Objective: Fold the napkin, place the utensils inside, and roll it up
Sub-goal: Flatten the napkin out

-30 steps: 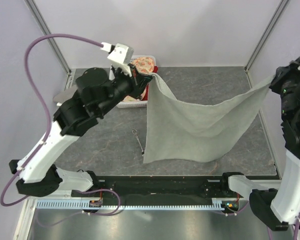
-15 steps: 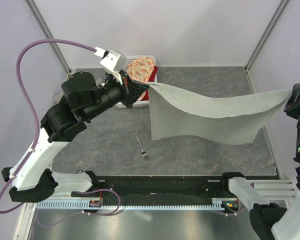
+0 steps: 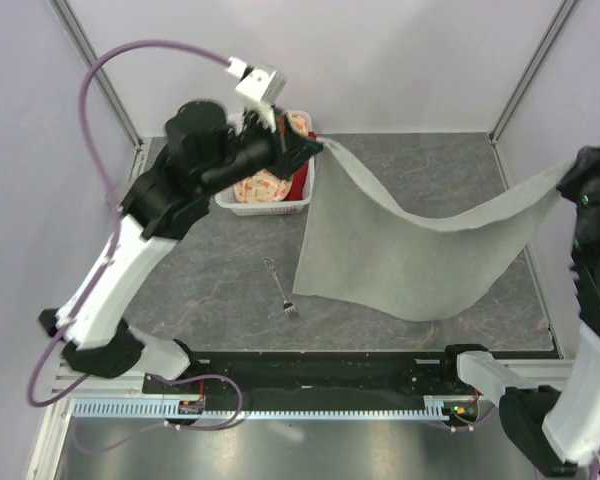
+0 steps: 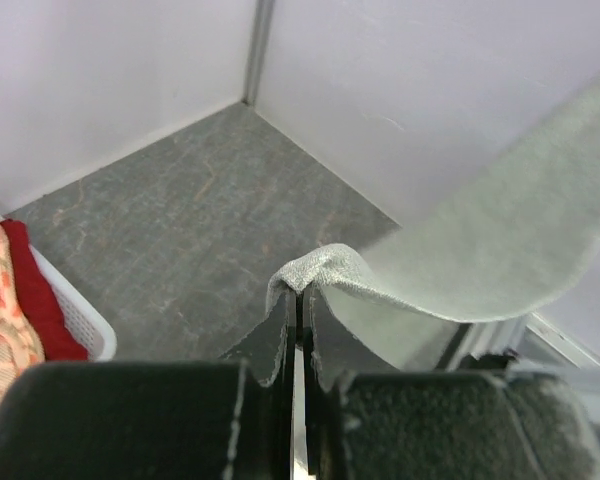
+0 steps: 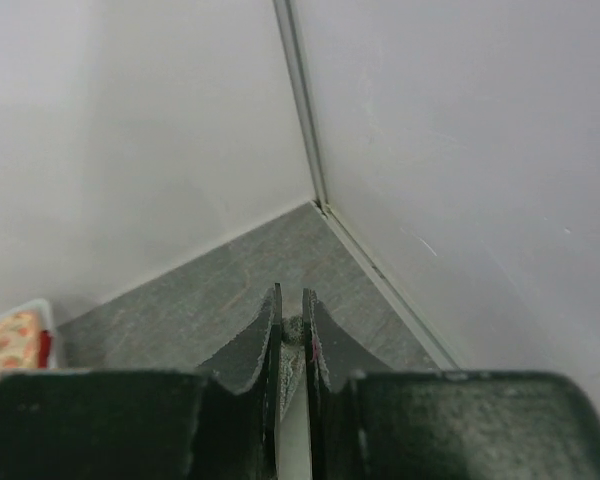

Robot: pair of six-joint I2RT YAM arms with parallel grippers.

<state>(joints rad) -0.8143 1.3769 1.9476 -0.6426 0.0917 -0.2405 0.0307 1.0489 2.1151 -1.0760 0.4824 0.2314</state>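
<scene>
Thin, light and limp, the napkin (image 3: 410, 250) sags above the right half of the worktop (image 3: 210, 285), one corner clamped in the left hand (image 4: 298, 305), another in the right hand (image 5: 290, 310), and corners or edges look the surest hold.

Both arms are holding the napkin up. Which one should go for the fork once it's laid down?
Probably left: the fork lies left of the napkin, on the same side as the left gripper; the right gripper is far across.

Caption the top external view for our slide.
Left gripper and right gripper stretch the napkin between them; fork lies alongside.
</scene>
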